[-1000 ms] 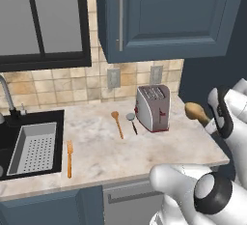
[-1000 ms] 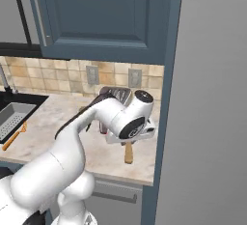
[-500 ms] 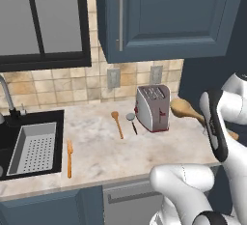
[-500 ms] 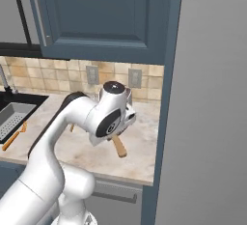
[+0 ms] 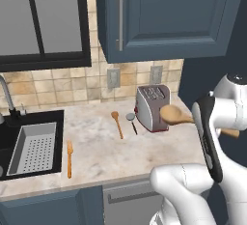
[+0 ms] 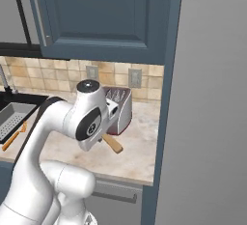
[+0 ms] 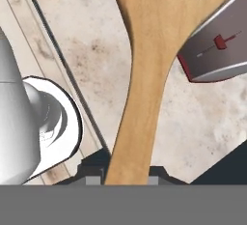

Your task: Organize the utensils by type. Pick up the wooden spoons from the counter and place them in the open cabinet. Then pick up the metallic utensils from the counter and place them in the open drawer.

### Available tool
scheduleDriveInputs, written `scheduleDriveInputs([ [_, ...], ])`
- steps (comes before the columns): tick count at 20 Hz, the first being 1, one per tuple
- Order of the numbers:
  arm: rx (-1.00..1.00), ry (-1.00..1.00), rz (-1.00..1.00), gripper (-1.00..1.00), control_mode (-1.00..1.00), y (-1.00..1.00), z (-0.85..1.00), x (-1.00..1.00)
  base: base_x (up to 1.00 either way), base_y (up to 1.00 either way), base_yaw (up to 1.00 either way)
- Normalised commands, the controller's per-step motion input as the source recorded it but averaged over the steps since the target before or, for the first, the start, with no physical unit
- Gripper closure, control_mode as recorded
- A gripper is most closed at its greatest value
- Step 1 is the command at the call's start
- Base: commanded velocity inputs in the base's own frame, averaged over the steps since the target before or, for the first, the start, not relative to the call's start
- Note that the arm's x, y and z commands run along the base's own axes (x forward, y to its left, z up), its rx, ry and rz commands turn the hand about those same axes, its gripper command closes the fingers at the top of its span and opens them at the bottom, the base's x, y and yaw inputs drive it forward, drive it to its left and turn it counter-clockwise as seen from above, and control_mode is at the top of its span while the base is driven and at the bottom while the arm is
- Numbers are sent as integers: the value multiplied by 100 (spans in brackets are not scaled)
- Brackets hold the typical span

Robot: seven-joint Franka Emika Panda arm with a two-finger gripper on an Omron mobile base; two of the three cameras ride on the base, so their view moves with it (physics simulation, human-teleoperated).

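Observation:
A light-brown wooden spoon [image 7: 144,74] sits between the fingers of my gripper [image 7: 126,179], which is shut on its handle. Its oval bowl [image 5: 176,114] hangs in the air beside the toaster, and the handle end [image 6: 112,143] pokes out below my arm. On the beige counter [image 5: 96,147] lie a second wooden spoon [image 5: 117,122], a short dark-handled utensil with a round silver head [image 5: 131,121] and an orange-copper fork [image 5: 69,157]. Overhead is the dark blue cabinet [image 5: 169,16] with its grey bar handle [image 5: 119,17]. The drawer is below the counter.
A silver and red toaster [image 5: 152,107] stands at the back of the counter, just left of the held spoon. A black sink with a grey rack [image 5: 31,147] is at the left. A tall grey panel [image 6: 207,98] walls off the right side.
My arm has swung and folded back with the spoon still gripped. The spoon's bowl has shifted left toward the toaster.

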Motion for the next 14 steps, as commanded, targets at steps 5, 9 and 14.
scheduleDriveInputs([
  [5, 0, 0, 0, 100, -100, 1, 0, 0, 0, 0, 0],
  [9, 0, 0, 0, 100, -100, 0, 0, 0, 0, 0, 0],
  [14, 0, 0, 0, 100, -100, 0, 0, 0, 0, 0, 0],
])
